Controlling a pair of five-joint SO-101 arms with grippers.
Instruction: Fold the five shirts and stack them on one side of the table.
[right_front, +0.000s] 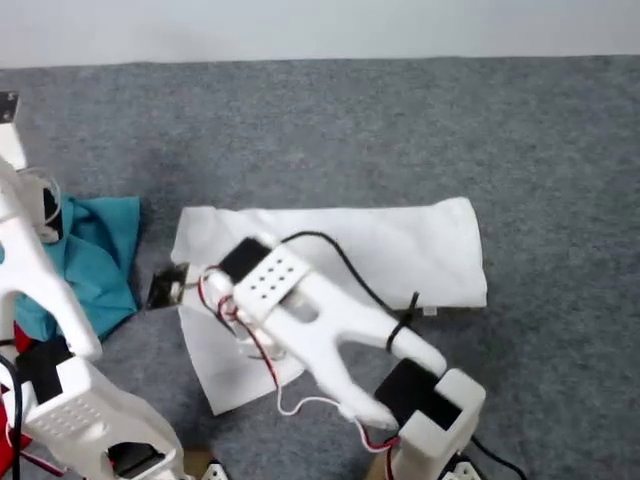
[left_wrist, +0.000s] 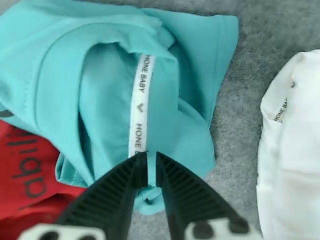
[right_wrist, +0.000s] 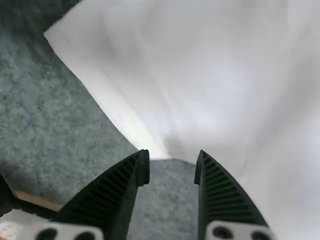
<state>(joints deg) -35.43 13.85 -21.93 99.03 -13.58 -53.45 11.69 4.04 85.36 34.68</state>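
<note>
A white shirt (right_front: 380, 250) lies spread across the middle of the grey table, with one part folded toward the front (right_front: 225, 365). My right gripper (right_front: 168, 286) hovers at the front edge of that part. In the right wrist view it stands open (right_wrist: 170, 167) over the border of the white shirt (right_wrist: 225, 85). A bunched teal shirt (right_front: 100, 255) lies at the left. My left gripper (left_wrist: 149, 167) is shut and empty above the teal shirt (left_wrist: 100, 75). A red shirt (left_wrist: 30, 175) lies beside the teal one, and the white shirt (left_wrist: 292, 150) lies across a strip of table.
The table (right_front: 400, 120) is covered in grey carpet-like cloth, bare at the back and on the right (right_front: 570, 330). Its far edge meets a pale wall (right_front: 320, 25). The arm bases (right_front: 430, 420) stand at the front edge.
</note>
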